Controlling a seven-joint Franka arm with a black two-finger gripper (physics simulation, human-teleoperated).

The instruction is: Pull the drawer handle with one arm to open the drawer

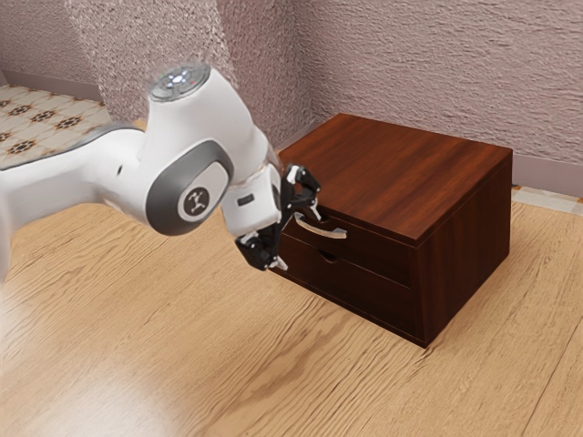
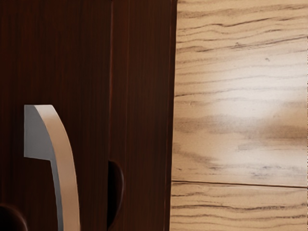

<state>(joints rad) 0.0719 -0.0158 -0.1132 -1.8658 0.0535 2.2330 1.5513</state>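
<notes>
A light wooden floor (image 1: 273, 364) is running up to rough pinkish walls (image 1: 437, 64), and a dark wooden cabinet (image 1: 455, 237) is standing on it, toward the exterior view's right. The cabinet is showing two drawers, one above the other. The upper drawer (image 1: 364, 244) is carrying a pale metal handle (image 1: 322, 231), a curved bar that is standing off the drawer front. The lower drawer (image 1: 360, 284) is showing only a small dark recess (image 1: 328, 257).

In my judgement the upper drawer is sitting flush with the lower one, so it is not yet pulled out. The handle is looking stiff and smooth. It will probably not bend, but the pads may be slipping along it if the grip is light. The best place to take hold is the middle of the bar, where the gap behind it is leaving room for a finger. The drawer itself is probably sliding only straight out, so the pull should be going along that line.

The arm (image 1: 182, 182) is coming in from the exterior view's left with the wrist bent down. The gripper (image 1: 293, 228) is turned sideways in front of the drawer, at the handle's left end. Its fingers are standing wide apart, one above the bar and one below, not closing on it. In the wrist view the handle (image 2: 53, 159) is appearing very near the hand.
</notes>
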